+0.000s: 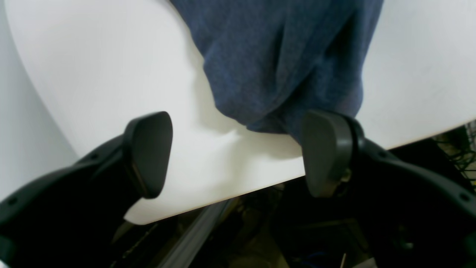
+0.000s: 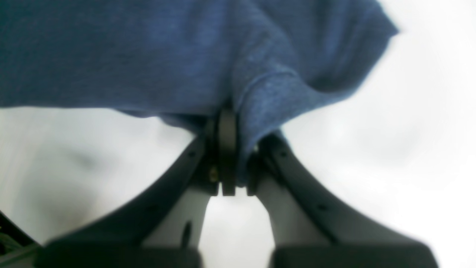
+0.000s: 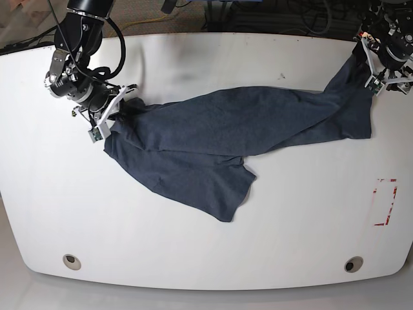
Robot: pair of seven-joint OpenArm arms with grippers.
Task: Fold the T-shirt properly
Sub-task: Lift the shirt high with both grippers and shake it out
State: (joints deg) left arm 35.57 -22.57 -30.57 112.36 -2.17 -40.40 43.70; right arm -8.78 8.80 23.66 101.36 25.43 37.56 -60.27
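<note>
The dark blue T-shirt (image 3: 219, 126) lies stretched across the white table (image 3: 193, 258) from left to right, with one part spread toward the front. My right gripper (image 3: 117, 110), at the shirt's left end, is shut on a hemmed edge of the T-shirt (image 2: 260, 93), which is pinched between its fingers (image 2: 227, 149). At the far right corner my left gripper (image 3: 373, 70) stands open over the shirt's other end. In the left wrist view a bunched fold of the T-shirt (image 1: 275, 67) reaches down beside the right-hand finger (image 1: 327, 152), while the other finger (image 1: 148, 152) stands apart over bare table.
The table edge (image 1: 260, 188) runs just under my left gripper, with dark clutter below it. A red-marked rectangle (image 3: 385, 201) sits near the right edge. Two round holes (image 3: 71, 261) (image 3: 352, 264) lie along the front. Cables (image 3: 310, 19) run behind the table.
</note>
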